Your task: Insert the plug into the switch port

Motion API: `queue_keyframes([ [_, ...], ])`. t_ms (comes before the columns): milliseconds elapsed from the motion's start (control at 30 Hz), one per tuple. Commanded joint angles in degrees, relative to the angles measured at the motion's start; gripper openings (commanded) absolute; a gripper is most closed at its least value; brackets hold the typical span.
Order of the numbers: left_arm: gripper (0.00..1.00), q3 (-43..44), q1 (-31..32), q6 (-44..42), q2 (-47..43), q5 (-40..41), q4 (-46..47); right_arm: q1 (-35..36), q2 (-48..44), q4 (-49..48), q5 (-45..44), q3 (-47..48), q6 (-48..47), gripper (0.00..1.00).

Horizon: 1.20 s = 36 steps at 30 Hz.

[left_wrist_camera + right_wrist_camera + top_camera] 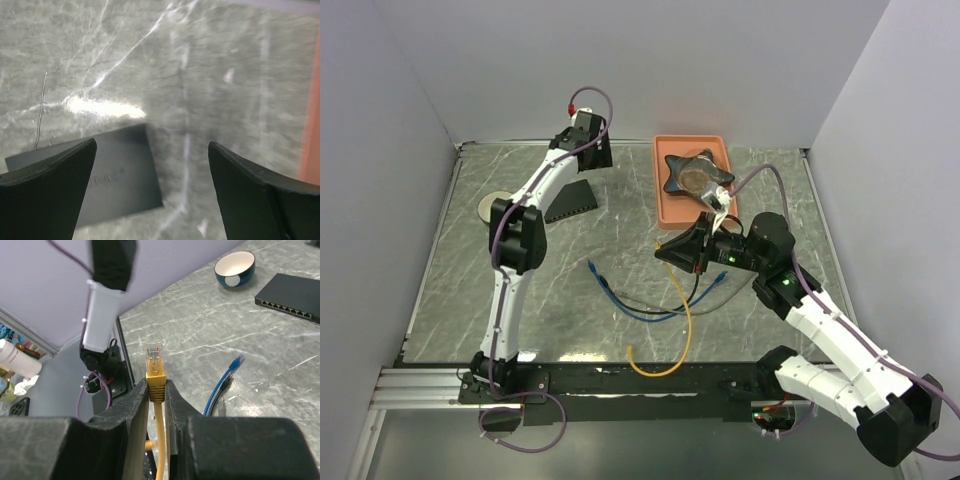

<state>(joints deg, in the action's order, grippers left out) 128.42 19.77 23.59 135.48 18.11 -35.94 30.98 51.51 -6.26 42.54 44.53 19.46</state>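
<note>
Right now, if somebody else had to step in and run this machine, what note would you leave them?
The left fingers are open and hover over one end of the switch, touching nothing.
The right fingers are shut on the yellow plug, whose tip sticks out past them, above the table.
The switch lies flat at the far left, near a bowl. I see no cable in its row of ports.
Done: plug picked up.
Left: carry it across, line it up with a port and push it in.
</note>
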Motion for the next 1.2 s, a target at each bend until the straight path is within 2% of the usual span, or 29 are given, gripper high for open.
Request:
queue_keyframes([
  [0,0.99,4.04,-2.01,-2.67,4.79,1.75,-4.24,0.48,-3.25,1.34,-0.01,0.03,-1.71,0.0],
  [367,0.97,-11.08,-4.04,-3.91,3.56,-3.69,2.19,0.48,-2.2,0.2,0.52,-1.64,-1.01,0.0],
  [500,0.94,-15.38,-4.04,-0.93,3.39,-3.95,0.87,0.66,-1.32,0.37,0.7,-1.38,-0.92,0.0],
  [533,0.92,-19.05,-4.12,-0.22,2.86,-4.48,1.4,0.75,-1.15,0.72,0.7,-1.29,-1.01,0.0],
  [633,0.9,-27.22,-4.04,2.15,-0.56,-6.68,4.73,1.1,-0.88,1.08,0.26,-1.47,-1.36,0.0],
  [933,0.85,-42.97,-4.04,7.96,-10.93,-10.81,8.78,3.12,0.96,1.43,-1.15,-1.38,-1.97,0.0],
  [1167,0.85,-48.0,-3.51,8.58,-14.72,-14.24,9.75,5.4,2.55,1.6,-2.29,-0.59,-2.85,0.0],
])
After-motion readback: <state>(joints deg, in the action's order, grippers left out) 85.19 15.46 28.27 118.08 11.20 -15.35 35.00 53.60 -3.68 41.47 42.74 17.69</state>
